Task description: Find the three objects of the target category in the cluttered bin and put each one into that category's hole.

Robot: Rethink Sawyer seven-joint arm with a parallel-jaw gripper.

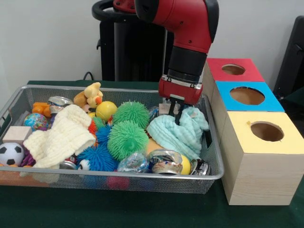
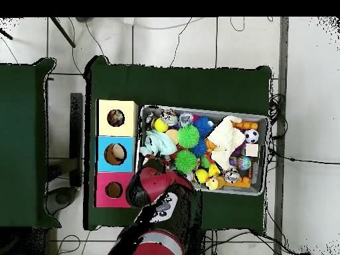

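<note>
The wire mesh bin (image 1: 142, 176) is full of toys and cloths; it also shows in the overhead view (image 2: 200, 111). My gripper (image 1: 174, 112) hangs low over the bin's back right part, at the upper edge of a light blue cloth (image 1: 183, 134). I cannot see whether it holds anything. In the overhead view the red arm (image 2: 153, 188) hides it. The yellow-topped box (image 1: 247, 161) stands right of the bin, nearest the camera, with its round hole (image 1: 267, 131) on top. In the overhead view something mottled shows inside that hole (image 2: 115, 118).
The bin holds two green spiky balls (image 1: 126, 138), a blue spiky ball (image 1: 97, 157), a cream knit cloth (image 1: 61, 136), a yellow ball (image 1: 106, 110), a soccer ball (image 1: 10, 153) and crushed cans (image 1: 164, 162). A blue-topped box (image 1: 247, 96) and a red-topped box (image 1: 233, 70) stand behind the yellow one.
</note>
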